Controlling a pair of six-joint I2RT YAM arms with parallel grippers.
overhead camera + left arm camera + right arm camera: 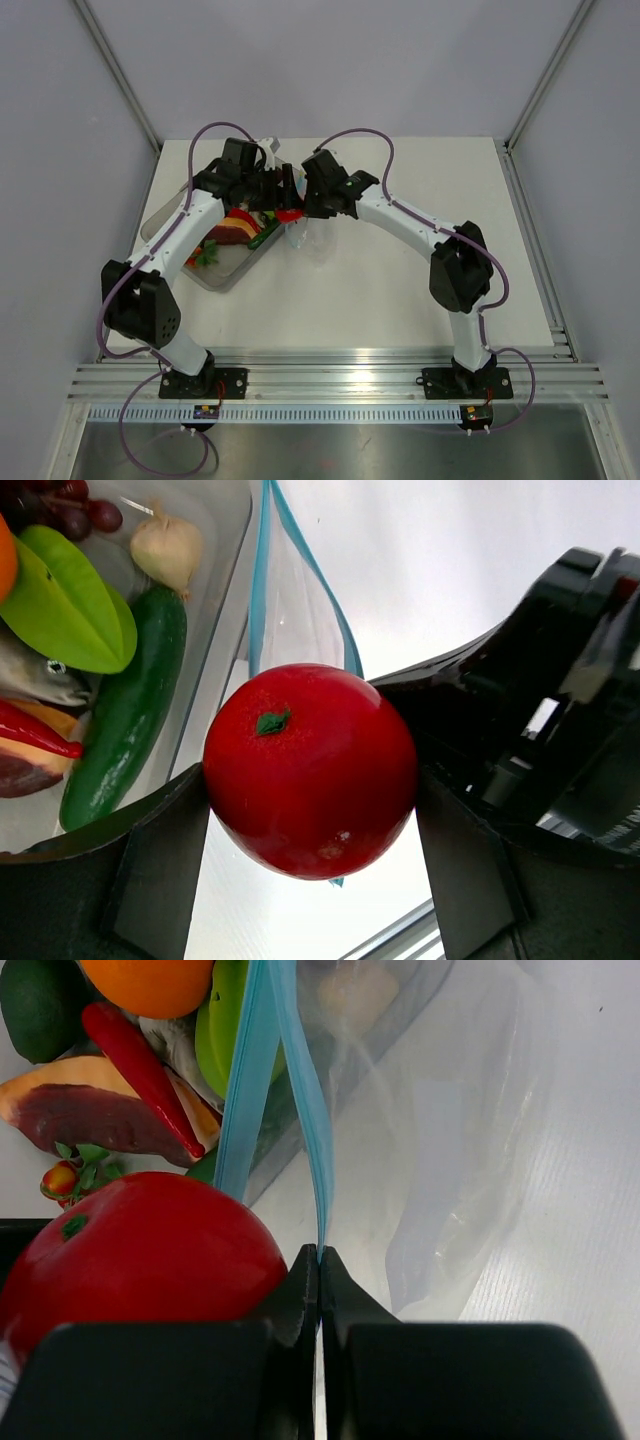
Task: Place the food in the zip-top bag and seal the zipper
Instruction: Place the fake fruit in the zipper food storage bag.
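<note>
My left gripper is shut on a red toy tomato and holds it above the open mouth of the zip-top bag. My right gripper is shut on one side of the bag's light-blue zipper strip and holds it up; the other strip side stands apart to the left. The tomato sits just left of my right fingers. The clear bag body hangs onto the table. In the top view both grippers meet by the tomato and bag.
A clear rigid tub left of the bag holds several toy foods: a cucumber, green leaf-shaped piece, garlic, red chilli, orange, a meat slice. The tub's wall stands right beside the bag.
</note>
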